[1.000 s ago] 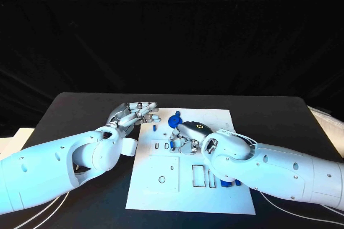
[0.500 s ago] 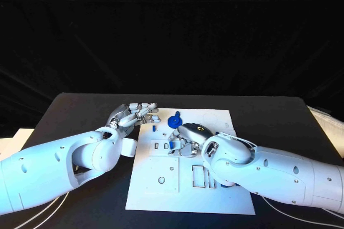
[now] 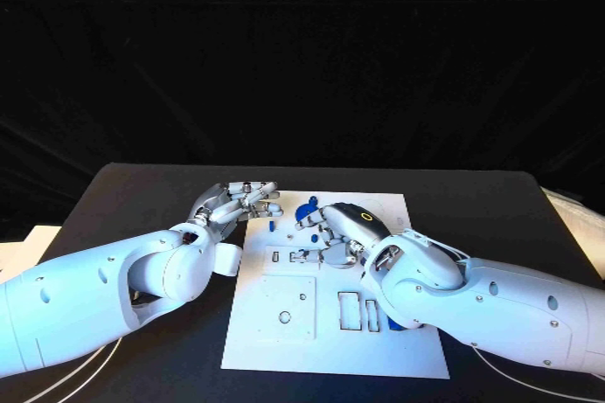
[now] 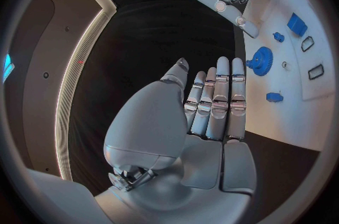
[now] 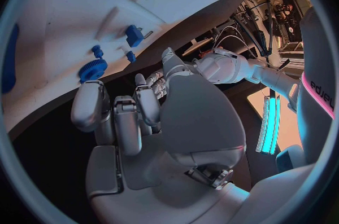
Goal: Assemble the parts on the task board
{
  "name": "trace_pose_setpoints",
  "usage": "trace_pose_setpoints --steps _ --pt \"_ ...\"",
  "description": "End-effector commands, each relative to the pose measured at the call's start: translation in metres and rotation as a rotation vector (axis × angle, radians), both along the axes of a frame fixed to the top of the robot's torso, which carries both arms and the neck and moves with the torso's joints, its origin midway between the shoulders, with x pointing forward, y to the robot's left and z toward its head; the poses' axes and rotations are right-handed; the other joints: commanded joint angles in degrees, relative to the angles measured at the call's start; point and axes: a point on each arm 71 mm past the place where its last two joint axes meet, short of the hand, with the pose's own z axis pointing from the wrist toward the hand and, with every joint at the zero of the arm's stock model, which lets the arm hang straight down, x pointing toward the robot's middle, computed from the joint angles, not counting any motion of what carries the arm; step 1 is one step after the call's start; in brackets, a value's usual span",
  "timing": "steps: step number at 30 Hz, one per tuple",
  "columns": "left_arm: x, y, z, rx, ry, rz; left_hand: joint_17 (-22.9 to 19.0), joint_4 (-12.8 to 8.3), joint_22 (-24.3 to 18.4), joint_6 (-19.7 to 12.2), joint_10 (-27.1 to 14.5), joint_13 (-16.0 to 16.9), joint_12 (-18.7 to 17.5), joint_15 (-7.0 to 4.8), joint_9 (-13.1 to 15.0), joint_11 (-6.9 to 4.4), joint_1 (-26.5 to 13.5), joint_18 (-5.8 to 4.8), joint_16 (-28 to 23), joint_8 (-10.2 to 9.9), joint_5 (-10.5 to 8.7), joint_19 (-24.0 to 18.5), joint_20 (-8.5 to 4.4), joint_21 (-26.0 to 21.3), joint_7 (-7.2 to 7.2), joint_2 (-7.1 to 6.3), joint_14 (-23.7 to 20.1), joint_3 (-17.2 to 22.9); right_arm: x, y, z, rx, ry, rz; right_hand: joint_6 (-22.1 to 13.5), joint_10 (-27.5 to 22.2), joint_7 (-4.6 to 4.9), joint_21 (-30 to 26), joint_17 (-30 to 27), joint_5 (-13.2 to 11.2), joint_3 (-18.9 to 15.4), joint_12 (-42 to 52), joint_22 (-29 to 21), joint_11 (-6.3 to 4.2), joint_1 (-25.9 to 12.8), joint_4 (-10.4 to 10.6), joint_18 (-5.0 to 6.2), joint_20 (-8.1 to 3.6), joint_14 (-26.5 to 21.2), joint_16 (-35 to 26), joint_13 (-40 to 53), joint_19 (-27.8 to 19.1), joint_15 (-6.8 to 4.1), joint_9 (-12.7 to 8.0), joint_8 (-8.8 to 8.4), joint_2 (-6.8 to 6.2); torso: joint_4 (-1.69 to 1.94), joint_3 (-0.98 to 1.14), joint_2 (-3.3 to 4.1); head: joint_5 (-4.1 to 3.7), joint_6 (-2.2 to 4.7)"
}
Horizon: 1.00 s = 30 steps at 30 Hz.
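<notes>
While the right hand [image 3: 338,232] hovers in the middle of the head view with fingers curled down and holding nothing, it should come down slowly on the blue gear [image 3: 304,214] near the task board's [image 3: 330,350] top edge.

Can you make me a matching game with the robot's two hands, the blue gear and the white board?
Things:
1. left hand
2. right hand
3. blue gear
4. task board

Descriptions:
A. lies flat on the black table
B. hangs over the middle of the board, fingers curled down
C. round and toothed, sits on the board's far part
D. at the board's far left corner, fingers straight, holding nothing

Pairs: 1-D, 2-B, 3-C, 4-A
</notes>
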Motion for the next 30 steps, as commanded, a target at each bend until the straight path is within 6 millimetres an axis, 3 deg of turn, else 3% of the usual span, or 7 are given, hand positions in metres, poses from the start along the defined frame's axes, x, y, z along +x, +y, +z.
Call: trace_pose_setpoints --steps 1,10,13,14,17,24,30 --pt "-0.001 -0.004 0.0 0.013 -0.001 -0.044 0.73 -0.79 0.26 0.03 0.1 -0.06 -0.45 -0.36 -0.05 0.24 0.33 0.78 0.66 -0.45 0.29 0.95 -0.18 0.53 0.37 0.3 1.81 0.17 -0.003 -0.006 0.015 0.055 -0.028 0.035 -0.37 -0.09 -0.02 -0.14 13.51 0.26 -0.57 0.29 0.09 -0.14 0.95 0.12 0.69 0.29 5.59 -0.23 1.97 0.05 0.3 0.08 0.09 0.06 -0.06 0.03 -0.08 -0.11 0.17" --pt "-0.008 -0.008 -0.009 0.267 0.065 -0.217 11.31 1.27 5.63 4.53 11.46 3.5 6.19 -5.6 0.85 -4.54 -3.52 0.87 18.13 1.52 -0.2 12.28 -5.16 10.8 -3.49 -0.08 17.1 -0.6 0.011 -0.059 0.063 0.168 0.07 0.058 0.48 -0.76 -0.23 -1.43 11.48 2.48 0.86 -0.54 -2.16 -0.44 5.56 -1.02 1.13 0.1 5.06 -1.34 1.02 -1.34 0.03 0.22 0.58 3.31 -0.25 0.12 -0.8 0.2 0.04" --pt "-0.012 -0.009 -0.013 0.446 0.129 -0.322 47.43 3.41 12.4 6.44 14.31 7.96 11.86 -7.19 2.13 -7.16 -6.33 0.33 54.58 3.74 0.04 18.44 -7.97 20.04 -5.67 -0.3 20.99 -2.43 0.019 -0.083 0.077 0.237 0.098 -0.011 1.37 -0.89 -0.3 -1.82 10.91 3.97 2.11 -0.78 -2.72 -0.59 7.15 -1.95 1.24 -0.06 4.9 -1.7 0.73 -1.61 -0.13 0.31 1.03 4.85 -0.4 0.28 -1.34 0.53 -0.43" --pt "-0.013 -0.01 -0.014 0.506 0.162 -0.362 52.4 4.44 17.48 6.33 14.38 9.08 13.18 -7.52 2.33 -6.75 -7.74 -0.47 59.21 4.05 -0.27 19.62 -7.99 24.26 -5.38 -0.29 21.08 -3.21 0.021 -0.089 0.08 0.253 0.105 -0.03 1.49 -0.87 -0.32 -1.91 10.8 4.3 2.22 -0.77 -2.88 -0.61 7.19 -2.01 1.26 -0.08 4.88 -1.77 0.71 -1.68 -0.15 0.31 1.09 4.95 -0.45 0.33 -1.47 0.62 -0.6" --pt "-0.013 -0.008 -0.012 0.698 0.225 -0.428 55.64 5.12 26.32 1.53 5.9 14.32 17.96 -5.55 2.91 -4.93 -7.69 -1.84 62.72 4.85 -2.98 20.12 -7.51 32.78 -3.66 -0.07 17.0 -5.15 0.024 -0.103 0.085 0.281 0.118 -0.073 1.6 -0.88 -0.34 -2.02 10.56 4.58 2.31 -0.82 -3.05 -0.63 7.18 -2.05 1.29 -0.1 4.82 -1.91 0.64 -1.76 -0.17 0.31 1.14 5.06 -0.6 0.46 -1.8 0.86 -0.84" --pt "-0.006 -0.007 -0.006 0.957 0.244 -0.431 76.63 8.02 59.52 3.98 6.52 26.38 35.23 -8.73 6.84 -7.48 -9.17 -5.87 79.63 13.59 -2.77 29.17 -8.72 57.48 -7.1 0.9 23.13 -8.92 0.027 -0.121 0.088 0.291 0.119 -0.124 1.67 -1.21 -0.37 -3.03 8.85 7.09 2.69 -1.47 -4.8 -0.7 6.98 -2.03 1.62 -0.22 4.37 -2.94 0.0 -2.71 -0.28 0.21 1.11 5.25 -0.62 0.86 -2.31 0.97 -1.29" --pt "0.006 -0.019 -0.004 1.096 0.247 -0.416 76.63 8.13 69.71 4.02 10.51 45.94 53.73 -9.56 11.0 -9.12 -15.03 -7.49 79.63 19.62 -4.72 31.57 -9.62 64.09 -8.25 3.06 23.13 -14.09 0.03 -0.136 0.087 0.264 0.116 -0.164 2.07 -1.22 -0.5 -3.5 8.33 9.57 3.21 -1.69 -5.36 -0.84 7.05 -2.29 1.7 -0.34 4.27 -3.36 -0.33 -2.87 -0.41 0.2 1.23 4.89 -0.63 0.96 -2.53 1.29 -1.7"
